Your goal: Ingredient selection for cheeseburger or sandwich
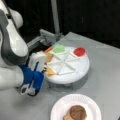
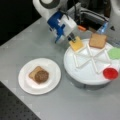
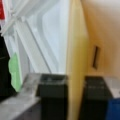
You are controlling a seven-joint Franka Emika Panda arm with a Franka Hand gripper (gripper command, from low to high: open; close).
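Now, edges: the tray [image 2: 82, 75] sits on the grey bench [image 2: 37, 37], the plate [image 2: 53, 82] well apart at a front view's left.
Fingers: gripper [image 2: 73, 39] at the tray's rim, fingers [image 3: 53, 97] clamped on the cheese [image 2: 76, 44], held edge-on between them.
Plate: patty [image 2: 41, 76] on bread [image 2: 33, 73].
Tray: bread square [image 2: 97, 40], green square [image 2: 115, 53], red disc [image 2: 110, 73] on the rim, outside the compartments.

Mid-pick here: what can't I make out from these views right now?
- Bread under the patty on the plate: cut off by a front view's bottom edge.
- Gripper at the cheese: fingertips blurred in both front views.
- Wrist view: the cheese blocks part of the view.
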